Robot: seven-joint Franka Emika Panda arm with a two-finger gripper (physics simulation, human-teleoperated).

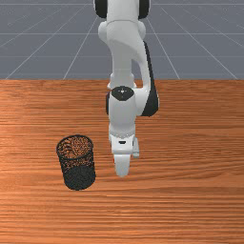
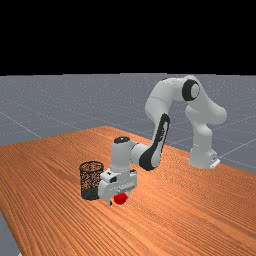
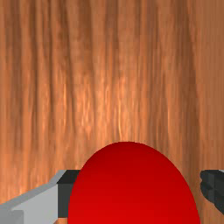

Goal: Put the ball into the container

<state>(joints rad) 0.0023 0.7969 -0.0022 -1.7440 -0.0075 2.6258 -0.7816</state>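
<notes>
Two fingers [image 3: 213, 188] of the claw [image 2: 118, 198] apart, one red ball [image 3: 131, 188] between them.

Downturned gripper [image 2: 118, 199], fingers [image 3: 214, 188] well apart

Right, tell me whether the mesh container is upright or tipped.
Upright: the container has its open rim up and its dark base on the table in the front and far views.

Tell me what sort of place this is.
Most likely a simulated robotics test scene rather than a real room: a white and grey robot arm reaches over a wooden table, and a plain grey floor with grid lines stretches behind.
</notes>
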